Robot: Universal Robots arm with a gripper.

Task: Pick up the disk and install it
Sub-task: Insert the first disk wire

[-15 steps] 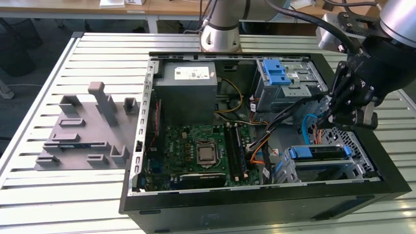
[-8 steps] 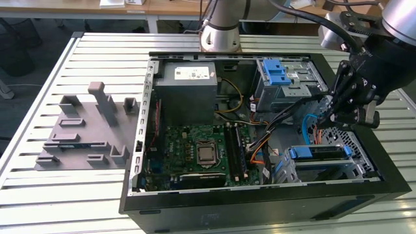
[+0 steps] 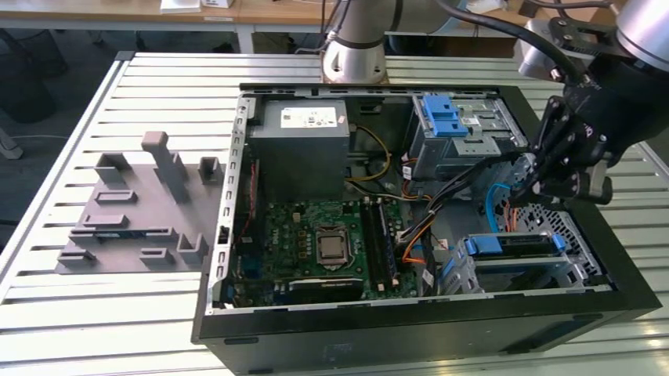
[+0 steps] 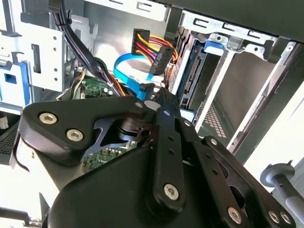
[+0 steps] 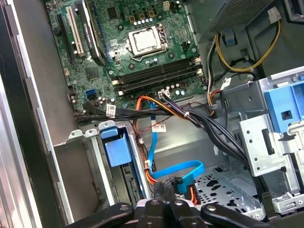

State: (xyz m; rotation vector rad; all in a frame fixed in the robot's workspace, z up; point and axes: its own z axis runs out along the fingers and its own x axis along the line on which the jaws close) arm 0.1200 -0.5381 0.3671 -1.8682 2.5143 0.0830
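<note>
the disk [image 3: 509,245] is seen seated in the grey cage [image 3: 569,274] at the near right corner of the case [image 3: 418,337]. it lies below and nearer than the gripper [image 3: 537,185], which is held over the case's right side just beside a blue cable [image 3: 490,205]. the fingers [image 5: 159,197] are drawn together at their tips, and in the first wrist view the disk [image 5: 116,151] is shown end-on, its blue carrier front set between the cage's grey walls.

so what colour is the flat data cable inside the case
The flat data cable is light blue, clearest in the first wrist view.
</note>
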